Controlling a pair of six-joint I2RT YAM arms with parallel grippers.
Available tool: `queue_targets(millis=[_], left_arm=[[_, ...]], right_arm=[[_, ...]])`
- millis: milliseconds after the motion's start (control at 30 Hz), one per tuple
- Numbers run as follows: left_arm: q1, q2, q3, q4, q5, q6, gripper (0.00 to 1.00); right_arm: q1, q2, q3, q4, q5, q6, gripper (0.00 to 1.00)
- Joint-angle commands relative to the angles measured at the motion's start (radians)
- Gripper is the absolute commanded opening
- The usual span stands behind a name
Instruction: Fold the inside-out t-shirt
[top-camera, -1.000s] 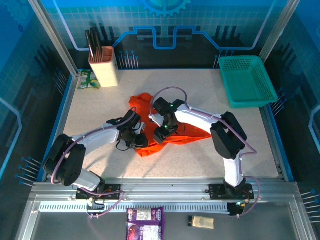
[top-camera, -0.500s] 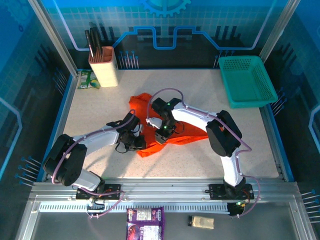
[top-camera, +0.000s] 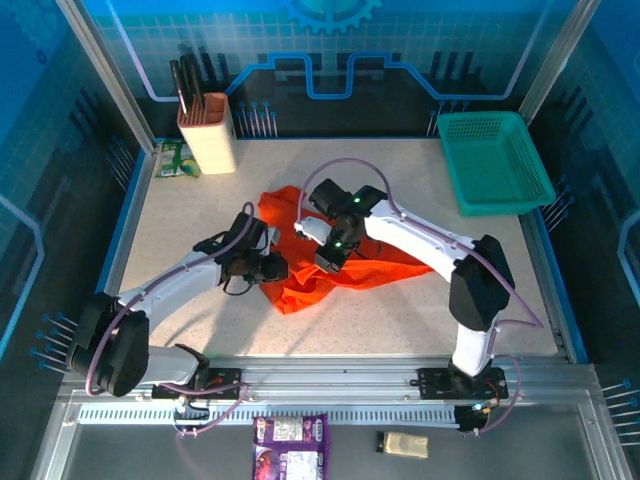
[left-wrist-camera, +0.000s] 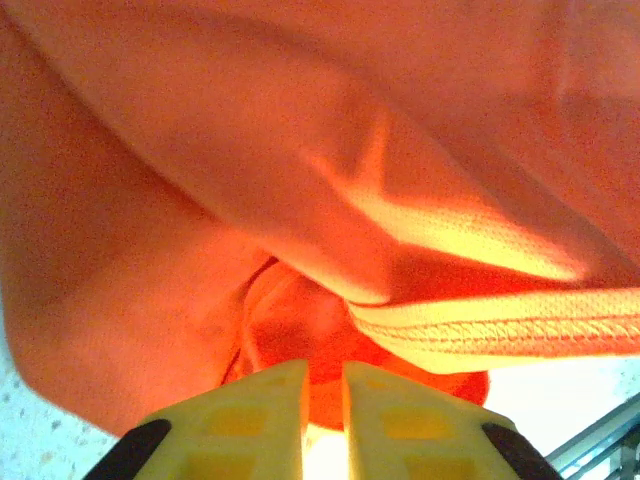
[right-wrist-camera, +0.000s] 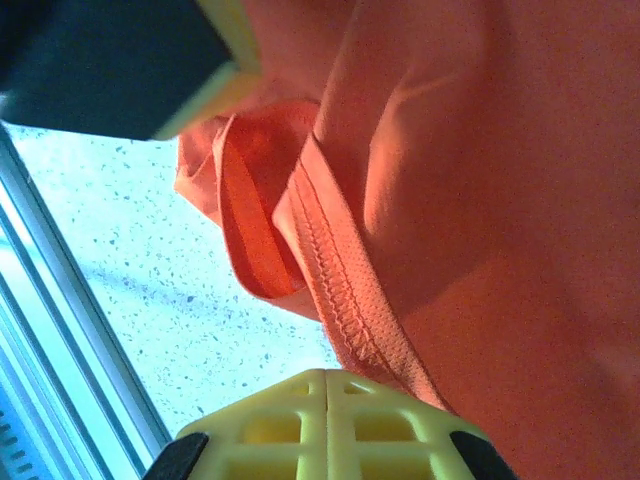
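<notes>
- The left arm (top-camera: 170, 285) and the right arm (top-camera: 415, 237) have white links and black joints.
- A lilac cable (top-camera: 340, 163) runs along each arm.
- Small green lights (top-camera: 338, 241) glow on the right arm.
- The left fingers (left-wrist-camera: 250, 420) and right fingers (right-wrist-camera: 270, 425) are yellow with square hollows, and black blocks (left-wrist-camera: 135, 452) sit behind them.

Speckled beige table (top-camera: 400, 310) under bright light; blue gridded walls (top-camera: 420, 40) behind; aluminium frame (top-camera: 330, 385) in front.

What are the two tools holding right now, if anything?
Neither holds the orange t-shirt: right tool shut above its stitched hem, left tool slightly open above a bunched fold.
</notes>
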Motion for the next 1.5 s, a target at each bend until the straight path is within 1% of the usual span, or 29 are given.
queue_targets(millis=[0, 100, 200, 267, 367, 433, 467, 500, 567, 600, 667, 700, 767, 867, 967, 1100, 1233, 1267, 1300, 1367, 1467], left_arm=[[0.007, 0.020, 0.061, 0.017, 0.064, 0.082, 0.20], [0.008, 0.030, 0.078, 0.086, 0.159, 0.129, 0.28], [0.008, 0.046, 0.090, 0.172, 0.266, 0.167, 0.36], [0.008, 0.065, 0.102, 0.208, 0.321, 0.187, 0.40], [0.006, 0.100, 0.128, 0.233, 0.383, 0.218, 0.45], [0.006, 0.124, 0.149, 0.222, 0.385, 0.243, 0.46], [0.007, 0.136, 0.164, 0.197, 0.363, 0.262, 0.46], [0.007, 0.141, 0.177, 0.171, 0.328, 0.273, 0.46], [0.016, 0.138, 0.176, 0.163, 0.295, 0.265, 0.45], [0.023, 0.135, 0.170, 0.165, 0.281, 0.248, 0.45], [0.033, 0.133, 0.163, 0.142, 0.261, 0.225, 0.44], [0.037, 0.130, 0.154, 0.136, 0.252, 0.217, 0.43], [0.046, 0.110, 0.114, 0.142, 0.210, 0.178, 0.43], [0.079, 0.078, 0.048, 0.175, 0.212, 0.105, 0.43], [0.095, 0.046, -0.010, 0.219, 0.232, 0.065, 0.43], [0.094, 0.026, -0.030, 0.218, 0.237, 0.059, 0.43], [0.095, 0.023, -0.027, 0.201, 0.236, 0.072, 0.43], [0.096, 0.023, -0.025, 0.198, 0.237, 0.077, 0.43], [0.096, 0.024, -0.023, 0.195, 0.237, 0.078, 0.43], [0.096, 0.029, -0.015, 0.193, 0.238, 0.082, 0.43], [0.096, 0.033, -0.004, 0.193, 0.244, 0.087, 0.43]], right_arm=[[0.013, -0.039, -0.011, 0.017, 0.017, -0.037, 0.00], [0.015, -0.081, -0.043, 0.061, 0.029, -0.059, 0.00], [0.011, -0.130, -0.106, 0.160, 0.100, -0.088, 0.00], [0.006, -0.162, -0.150, 0.241, 0.137, -0.099, 0.00], [-0.009, -0.203, -0.187, 0.333, 0.148, -0.111, 0.00], [-0.035, -0.223, -0.215, 0.386, 0.108, -0.106, 0.00], [-0.054, -0.225, -0.225, 0.407, 0.070, -0.105, 0.00], [-0.072, -0.221, -0.242, 0.419, 0.005, -0.103, 0.00], [-0.096, -0.188, -0.260, 0.415, -0.101, -0.106, 0.00], [-0.101, -0.158, -0.253, 0.386, -0.148, -0.111, 0.05], [-0.107, -0.097, -0.236, 0.327, -0.205, -0.127, 0.14], [-0.110, -0.067, -0.226, 0.290, -0.238, -0.157, 0.17], [-0.110, -0.008, -0.205, 0.232, -0.260, -0.227, 0.21], [-0.112, 0.057, -0.216, 0.208, -0.277, -0.316, 0.26], [-0.129, 0.131, -0.189, 0.183, -0.296, -0.318, 0.30], [-0.140, 0.181, -0.182, 0.179, -0.320, -0.326, 0.33], [-0.142, 0.175, -0.201, 0.177, -0.370, -0.339, 0.33], [-0.144, 0.173, -0.205, 0.174, -0.378, -0.341, 0.30], [-0.146, 0.170, -0.205, 0.166, -0.388, -0.345, 0.27], [-0.147, 0.159, -0.212, 0.160, -0.406, -0.349, 0.16], [-0.150, 0.133, -0.220, 0.155, -0.429, -0.353, 0.08]])
